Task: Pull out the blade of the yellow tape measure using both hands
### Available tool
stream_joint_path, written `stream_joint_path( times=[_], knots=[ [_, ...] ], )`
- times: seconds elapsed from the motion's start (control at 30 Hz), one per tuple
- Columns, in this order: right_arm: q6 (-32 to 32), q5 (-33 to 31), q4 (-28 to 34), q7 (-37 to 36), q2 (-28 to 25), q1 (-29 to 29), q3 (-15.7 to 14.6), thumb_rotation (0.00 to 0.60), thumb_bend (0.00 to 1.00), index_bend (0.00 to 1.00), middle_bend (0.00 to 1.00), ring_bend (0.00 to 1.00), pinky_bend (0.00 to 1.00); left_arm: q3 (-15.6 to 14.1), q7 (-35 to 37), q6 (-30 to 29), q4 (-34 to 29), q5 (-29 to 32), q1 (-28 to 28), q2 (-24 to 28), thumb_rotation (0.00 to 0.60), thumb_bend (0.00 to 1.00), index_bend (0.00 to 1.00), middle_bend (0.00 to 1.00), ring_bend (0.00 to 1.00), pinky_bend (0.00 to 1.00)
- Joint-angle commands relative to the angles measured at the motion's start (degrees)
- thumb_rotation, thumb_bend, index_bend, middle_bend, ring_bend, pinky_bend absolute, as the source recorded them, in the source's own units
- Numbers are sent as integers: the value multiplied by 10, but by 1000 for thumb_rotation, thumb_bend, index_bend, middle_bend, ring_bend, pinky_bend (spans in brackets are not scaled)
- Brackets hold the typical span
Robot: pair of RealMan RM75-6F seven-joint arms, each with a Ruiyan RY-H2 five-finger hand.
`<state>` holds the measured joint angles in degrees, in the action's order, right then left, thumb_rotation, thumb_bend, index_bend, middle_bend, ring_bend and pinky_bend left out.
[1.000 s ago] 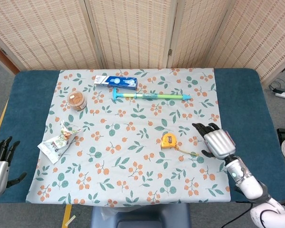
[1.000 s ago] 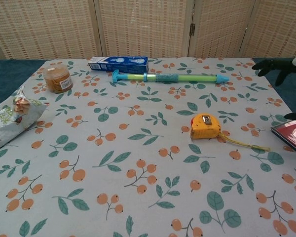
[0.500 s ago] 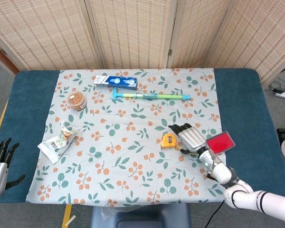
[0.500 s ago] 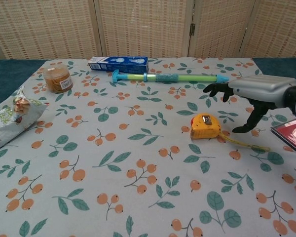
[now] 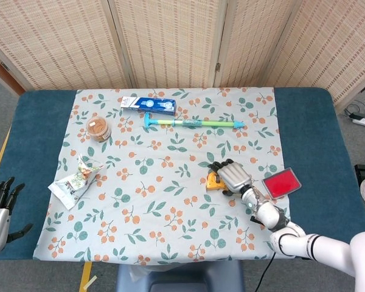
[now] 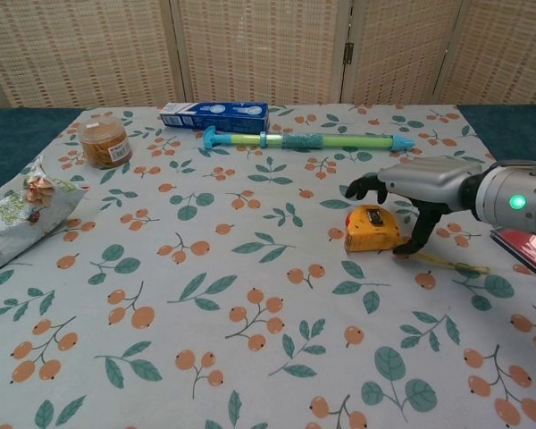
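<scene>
With the tape measure [image 6: 372, 227] lying on the cloth right of centre and the right robot hand [image 6: 409, 189] spread empty just above it, the fingers should settle squarely around the case, clear of the blade [image 6: 447, 262].

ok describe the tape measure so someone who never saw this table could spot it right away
Start at the floral tablecloth covering the blue table, then go to its right half, just under the spread fingers of the right hand. The small squarish yellow tape measure sits there, trailing a thin yellow strap; nothing else nearby is yellow.
</scene>
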<state>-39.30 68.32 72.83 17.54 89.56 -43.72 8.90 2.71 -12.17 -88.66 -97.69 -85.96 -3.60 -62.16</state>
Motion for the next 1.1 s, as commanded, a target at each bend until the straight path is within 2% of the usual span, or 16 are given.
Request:
stream_joint_path(
  times=[0.03, 0.57, 0.7, 0.87, 1.1],
  knots=[
    [4, -4, -14, -7, 11, -8, -1, 600, 265, 173, 199, 244, 185, 0, 0, 1, 0, 0, 0, 0, 600, 171, 169, 67, 57, 0],
    [-6, 0, -38, -39, 24, -19, -6, 600, 339, 308, 317, 322, 239, 2, 0, 4, 6, 3, -1, -4, 600, 171, 163, 67, 56, 0],
    [-11, -3, -39, -46, 26, -17, -7, 600, 398, 387, 376, 356, 258, 6, -7, 12, 9, 1, -10, -8, 600, 172, 162, 67, 55, 0],
    [-36, 4, -26, -74, 13, -4, -3, 600, 444, 468, 443, 393, 280, 22, 23, 37, 11, -7, -40, -15, 600, 172, 173, 71, 67, 0],
    [-84, 17, 28, -176, -20, 26, 21, 600, 481, 504, 475, 420, 288, 65, 57, 87, 9, -23, -116, -52, 600, 175, 193, 98, 94, 0]
  ],
)
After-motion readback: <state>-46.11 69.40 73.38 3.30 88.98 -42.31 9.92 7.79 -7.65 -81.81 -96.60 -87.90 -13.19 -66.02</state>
